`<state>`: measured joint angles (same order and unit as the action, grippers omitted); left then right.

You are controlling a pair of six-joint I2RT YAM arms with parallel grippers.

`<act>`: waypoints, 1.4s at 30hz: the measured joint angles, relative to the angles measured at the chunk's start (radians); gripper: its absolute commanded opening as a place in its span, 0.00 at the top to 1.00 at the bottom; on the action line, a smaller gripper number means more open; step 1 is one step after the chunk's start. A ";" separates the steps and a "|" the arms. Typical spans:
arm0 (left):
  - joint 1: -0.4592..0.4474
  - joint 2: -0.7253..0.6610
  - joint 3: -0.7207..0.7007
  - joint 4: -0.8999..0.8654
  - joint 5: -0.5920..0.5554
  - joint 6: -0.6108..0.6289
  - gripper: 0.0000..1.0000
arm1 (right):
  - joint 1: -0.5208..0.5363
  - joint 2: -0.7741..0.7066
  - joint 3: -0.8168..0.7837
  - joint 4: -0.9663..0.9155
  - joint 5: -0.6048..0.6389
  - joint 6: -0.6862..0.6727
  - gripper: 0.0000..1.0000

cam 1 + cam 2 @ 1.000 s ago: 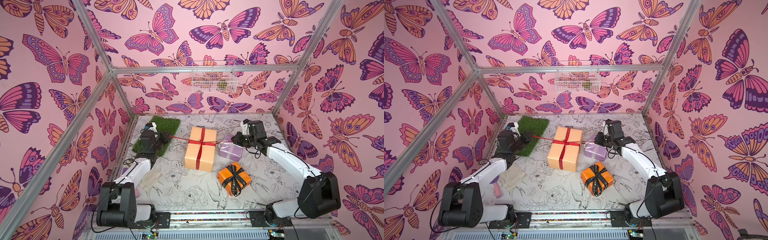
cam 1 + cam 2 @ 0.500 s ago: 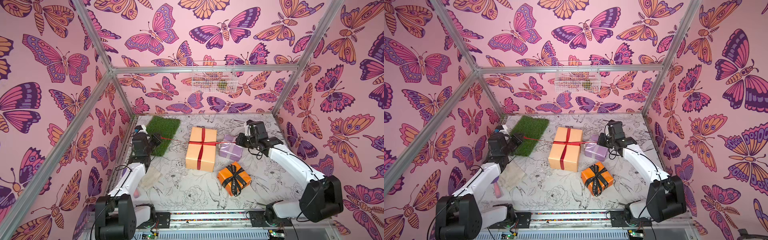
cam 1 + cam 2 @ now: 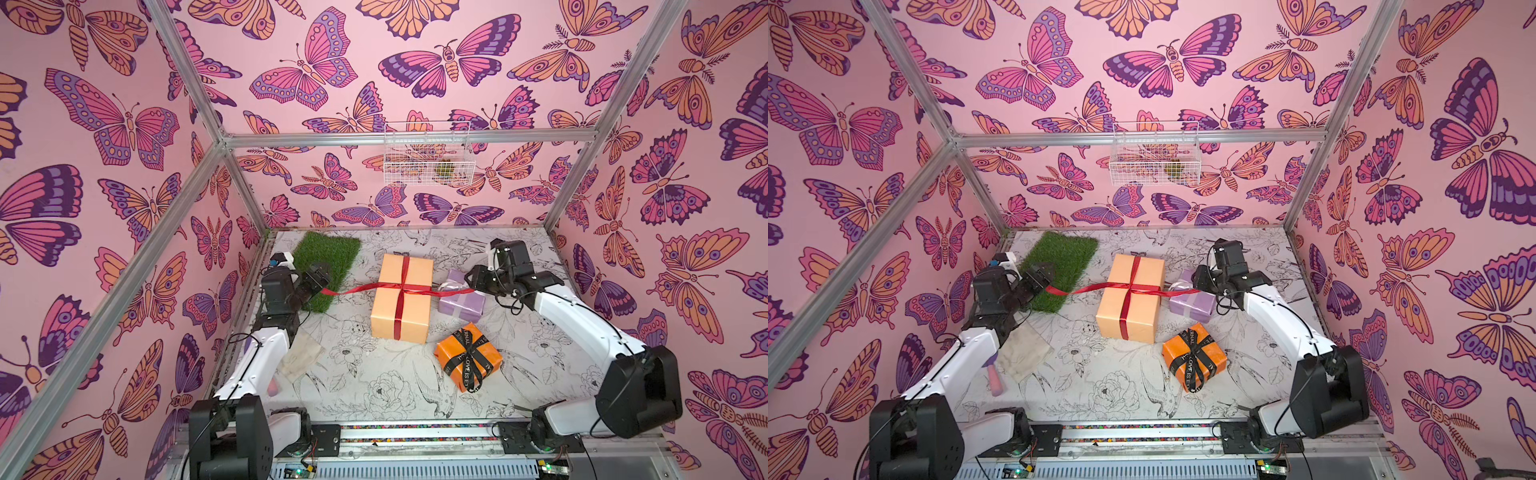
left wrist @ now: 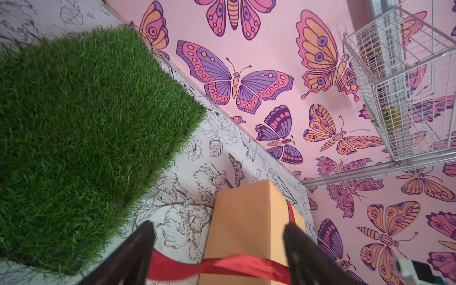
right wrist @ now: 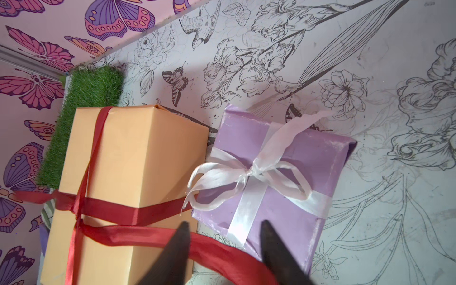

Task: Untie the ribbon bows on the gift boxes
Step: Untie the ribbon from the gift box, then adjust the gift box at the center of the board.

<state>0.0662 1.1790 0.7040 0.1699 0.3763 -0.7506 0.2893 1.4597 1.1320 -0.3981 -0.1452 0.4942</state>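
My fingers (image 4: 138, 249) are black. Peach-tan box (image 3: 384, 303), shiny red ribbon (image 3: 400, 309). Lilac box (image 5: 313, 153), sheer white ribbon (image 5: 251, 170). Orange box (image 3: 490, 355), black ribbon (image 3: 468, 361) lettered in white. Green grass mat (image 3: 328, 257). Pink walls (image 3: 374, 25) — purple, magenta and orange butterflies. White floor (image 3: 357, 399) — black line-drawn flowers.

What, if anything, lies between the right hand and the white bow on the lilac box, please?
The red ribbon tail crosses between the open fingers of the right hand, before the lilac box; beyond it, nothing visible blocks the white bow.
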 measured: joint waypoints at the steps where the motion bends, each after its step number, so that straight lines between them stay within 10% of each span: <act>1: -0.002 -0.014 0.000 -0.017 0.014 -0.006 0.01 | 0.000 0.017 0.020 -0.001 0.003 -0.011 0.00; 19: -0.526 -0.172 -0.205 -0.082 -0.055 -0.333 0.01 | 0.002 0.521 0.421 0.217 -0.357 -0.084 0.10; 28: -0.537 0.009 -0.197 0.113 -0.067 -0.422 0.01 | 0.020 0.575 0.430 0.346 -0.537 -0.022 0.19; 42: -0.383 0.261 -0.039 0.262 -0.166 -0.334 0.01 | -0.005 0.362 0.085 0.457 -0.483 0.007 0.18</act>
<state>-0.3168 1.4395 0.6651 0.4320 0.2108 -1.0847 0.2840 1.8217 1.2171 0.0593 -0.6285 0.5014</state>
